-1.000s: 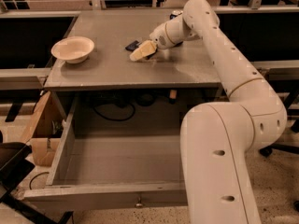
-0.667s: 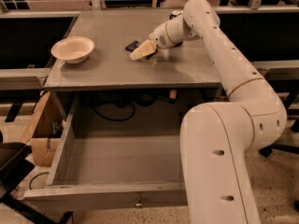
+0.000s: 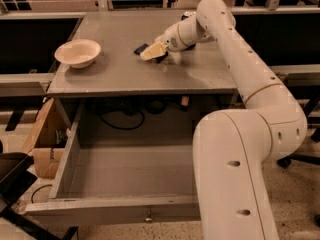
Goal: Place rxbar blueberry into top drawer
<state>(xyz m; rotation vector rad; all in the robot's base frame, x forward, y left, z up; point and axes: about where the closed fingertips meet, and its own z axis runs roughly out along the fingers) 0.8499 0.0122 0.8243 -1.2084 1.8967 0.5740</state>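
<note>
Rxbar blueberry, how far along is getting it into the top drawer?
Done: the top drawer stands pulled open, with no bar in its visible part. In hand: the claw is down on the tabletop right at the rxbar blueberry; whether it grips it I cannot tell. Left: lift the bar, carry it forward and set it in the drawer.

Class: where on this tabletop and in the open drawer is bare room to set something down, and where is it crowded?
The top drawer is bare inside. On the tabletop, free patches lie along the front edge and between the bowl and the claw. It is crowded at the back middle, where the claw sits beside the rxbar blueberry.
</note>
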